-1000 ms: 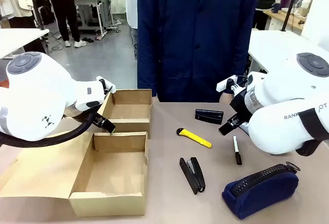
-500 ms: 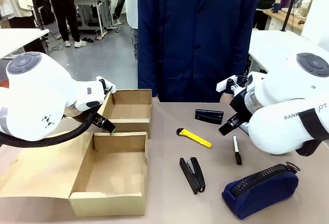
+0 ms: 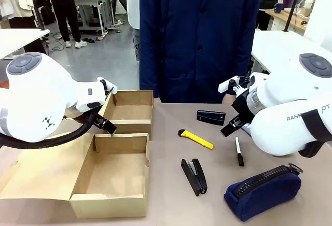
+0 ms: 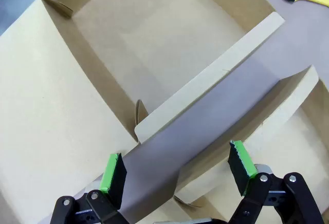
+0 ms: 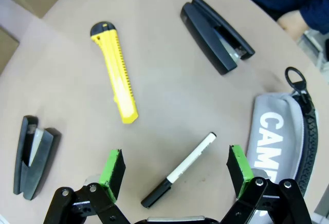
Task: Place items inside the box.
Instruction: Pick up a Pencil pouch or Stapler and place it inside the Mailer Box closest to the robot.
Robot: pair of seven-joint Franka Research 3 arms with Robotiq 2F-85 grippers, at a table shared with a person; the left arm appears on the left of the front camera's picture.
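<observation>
Pick step, nothing boxed yet: right gripper [image 5: 176, 165], fingers spread, over marker [image 5: 198, 152], lower frame; left gripper [image 4: 177, 160] spread above box [image 4: 205, 88] wall. Next likely: descend, pinch marker.

Left arm [image 3: 36, 101] and right arm [image 3: 290, 112] bend inward from either side; left end effector [image 4: 177, 165] and right end effector [image 5: 175, 170] point downward, jaws spread wide, gripping nothing.
</observation>
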